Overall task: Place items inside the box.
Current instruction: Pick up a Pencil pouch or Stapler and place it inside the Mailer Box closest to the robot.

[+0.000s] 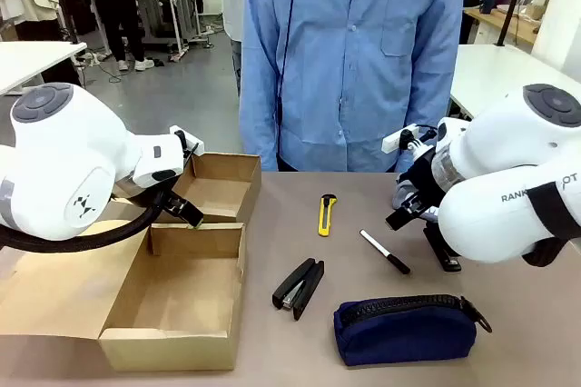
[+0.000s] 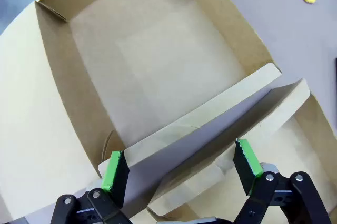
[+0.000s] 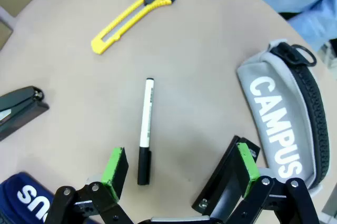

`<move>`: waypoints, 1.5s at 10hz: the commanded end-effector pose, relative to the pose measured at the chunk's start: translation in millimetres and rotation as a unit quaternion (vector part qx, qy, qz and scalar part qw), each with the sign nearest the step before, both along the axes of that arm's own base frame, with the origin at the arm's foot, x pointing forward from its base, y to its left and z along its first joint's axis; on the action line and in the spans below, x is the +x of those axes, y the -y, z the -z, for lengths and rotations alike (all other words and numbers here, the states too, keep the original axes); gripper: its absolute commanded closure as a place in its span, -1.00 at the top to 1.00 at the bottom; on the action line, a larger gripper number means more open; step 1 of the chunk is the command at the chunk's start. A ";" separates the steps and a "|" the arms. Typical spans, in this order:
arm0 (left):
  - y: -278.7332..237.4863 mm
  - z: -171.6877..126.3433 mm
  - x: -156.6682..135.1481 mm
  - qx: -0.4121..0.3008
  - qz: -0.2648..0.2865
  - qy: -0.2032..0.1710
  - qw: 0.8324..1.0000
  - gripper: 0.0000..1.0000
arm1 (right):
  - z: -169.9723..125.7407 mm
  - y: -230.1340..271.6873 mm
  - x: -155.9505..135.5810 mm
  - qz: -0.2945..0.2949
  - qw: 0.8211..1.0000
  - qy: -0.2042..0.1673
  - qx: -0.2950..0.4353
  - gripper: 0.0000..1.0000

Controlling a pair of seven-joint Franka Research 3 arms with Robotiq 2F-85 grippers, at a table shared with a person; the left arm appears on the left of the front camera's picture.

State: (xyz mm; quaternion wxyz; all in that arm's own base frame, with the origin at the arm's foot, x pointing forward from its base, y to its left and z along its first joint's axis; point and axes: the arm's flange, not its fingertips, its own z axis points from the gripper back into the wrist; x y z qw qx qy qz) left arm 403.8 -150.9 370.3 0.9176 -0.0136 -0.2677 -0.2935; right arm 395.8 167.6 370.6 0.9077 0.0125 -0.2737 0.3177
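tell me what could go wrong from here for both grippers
1. The open right gripper hangs over the black end of the pen, with a black object close by one finger. Descending could strike that object or tip the pen.
2. The open left gripper straddles the flap of the box. Moving sideways might snag it, and it crowds the drop space.

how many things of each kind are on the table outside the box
zip pouches: 2, navy pouch and grey CAMPUS pouch
utility knife: 1
marker pen: 1
stapler: 1
unclear black bar-shaped thing: 1
total: 6
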 end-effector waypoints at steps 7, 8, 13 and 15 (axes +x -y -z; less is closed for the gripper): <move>0.0 0.0 0.0 0.000 0.000 0.000 1.000 1.00 | -0.1 0.0 0.0 0.000 1.000 0.000 0.000 1.00; 0.0 0.0 0.0 0.000 0.000 0.000 1.000 1.00 | -0.1 0.0 0.0 0.000 1.000 0.000 0.000 1.00; 0.0 0.0 0.0 0.000 0.000 0.000 1.000 1.00 | -0.1 0.0 0.0 0.000 1.000 0.000 0.000 1.00; 0.0 0.0 0.0 0.000 0.000 0.000 1.000 1.00 | -0.1 0.0 0.0 0.000 1.000 0.000 0.000 1.00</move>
